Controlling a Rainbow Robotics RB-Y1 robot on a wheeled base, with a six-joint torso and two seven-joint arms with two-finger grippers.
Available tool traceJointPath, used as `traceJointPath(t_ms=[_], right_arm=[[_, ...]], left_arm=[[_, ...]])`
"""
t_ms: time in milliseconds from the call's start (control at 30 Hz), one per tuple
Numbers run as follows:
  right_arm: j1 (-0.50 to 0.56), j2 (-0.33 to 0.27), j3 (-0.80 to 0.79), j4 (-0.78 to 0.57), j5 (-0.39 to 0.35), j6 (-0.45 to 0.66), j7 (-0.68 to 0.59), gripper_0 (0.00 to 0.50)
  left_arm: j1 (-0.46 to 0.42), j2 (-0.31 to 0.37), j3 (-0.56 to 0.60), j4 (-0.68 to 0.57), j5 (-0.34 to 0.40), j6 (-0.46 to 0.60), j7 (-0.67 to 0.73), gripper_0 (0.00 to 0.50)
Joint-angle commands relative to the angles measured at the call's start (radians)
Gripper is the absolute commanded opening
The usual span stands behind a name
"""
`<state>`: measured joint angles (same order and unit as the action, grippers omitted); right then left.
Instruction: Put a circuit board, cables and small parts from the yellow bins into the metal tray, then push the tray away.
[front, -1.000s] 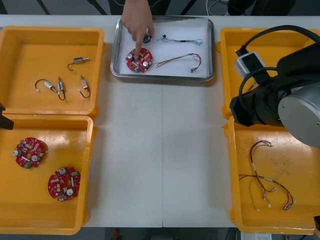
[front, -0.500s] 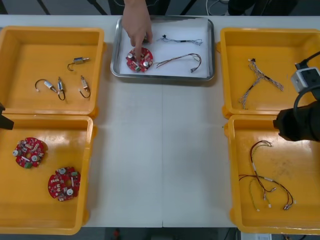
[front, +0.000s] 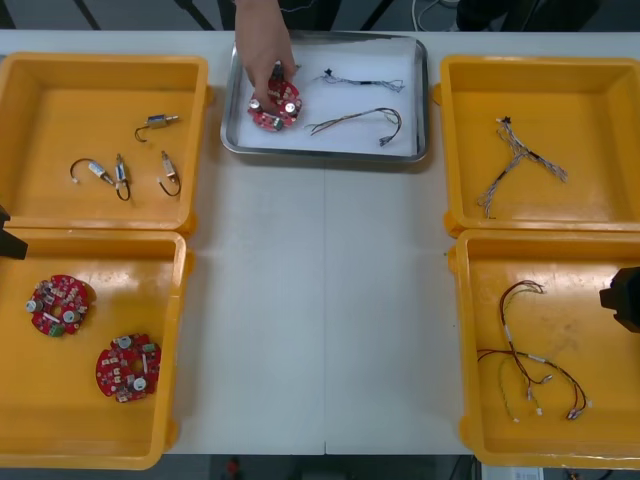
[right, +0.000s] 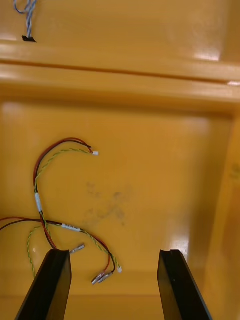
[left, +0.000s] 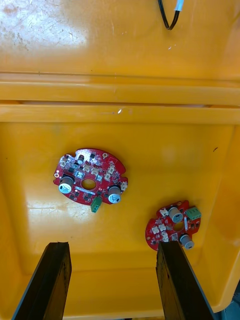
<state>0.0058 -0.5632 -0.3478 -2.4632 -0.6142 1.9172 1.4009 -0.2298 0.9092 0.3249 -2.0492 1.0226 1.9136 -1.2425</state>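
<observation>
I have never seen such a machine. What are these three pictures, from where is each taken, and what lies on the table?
It is a two-armed robot at a table. The wide picture looks down from above; the two upright ones come from cameras on its wrists. Yellow bins hold circuit boards, small metal parts and cables. The left jaws stand open over two boards, the right jaws open over red and yellow cables; both hold nothing. A person's hand touches a board in the metal tray.
</observation>
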Motion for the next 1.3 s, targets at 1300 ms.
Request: traceJointPath(t_ms=[1300], right_arm=[[0.028, -0.043, -0.042, 0.021, -0.114, 0.003, -0.161, 0.5]], left_arm=[[0.017, 0.045, 0.033, -0.026, 0.005, 0.006, -0.072, 0.5]])
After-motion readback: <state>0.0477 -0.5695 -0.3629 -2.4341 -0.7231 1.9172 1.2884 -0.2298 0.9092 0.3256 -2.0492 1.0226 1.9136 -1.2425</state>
